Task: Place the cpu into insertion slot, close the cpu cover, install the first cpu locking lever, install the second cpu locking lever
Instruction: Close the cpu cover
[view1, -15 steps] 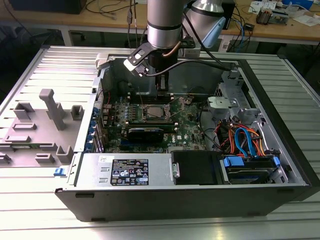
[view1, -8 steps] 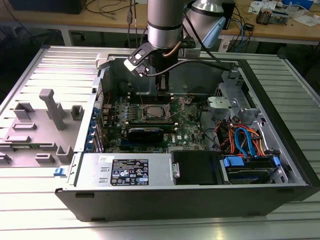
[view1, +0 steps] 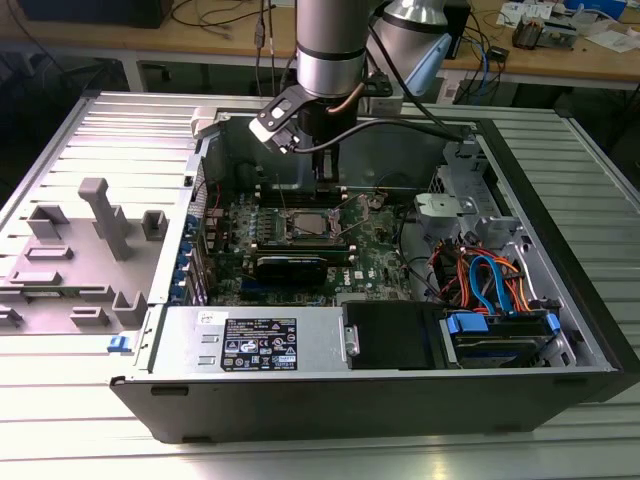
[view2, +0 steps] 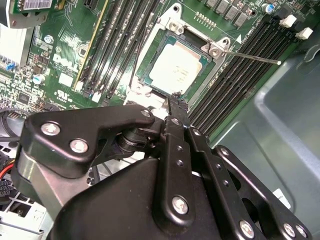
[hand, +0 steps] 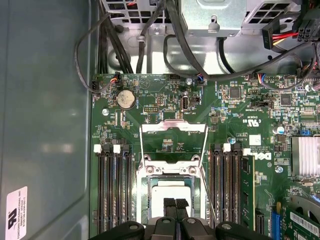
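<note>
A ribbed grey metal surface (view1: 80, 440) carries an open black computer case (view1: 350, 410) bearing a white printed label (view1: 258, 345); wooden benches (view1: 560, 60) stand behind. Above the green motherboard (hand: 235, 115), the closed gripper (hand: 175, 202) hovers over the cpu (hand: 170, 191), seated in the insertion slot (hand: 169, 173), cpu cover (hand: 173, 128) swung open.

**Open case** (view1: 400, 405). We find the way down to the board (hand: 165, 90) free from overhead. Over the socket (hand: 170, 171) the gripper (hand: 175, 204), fingertips together, hangs between two banks of memory slots (hand: 114, 190). The opened cover (hand: 173, 127) and a thin lever (view2: 250, 56) stand beside it. Cables (view1: 487, 280) crowd the case's end at the exterior view's right.
</note>
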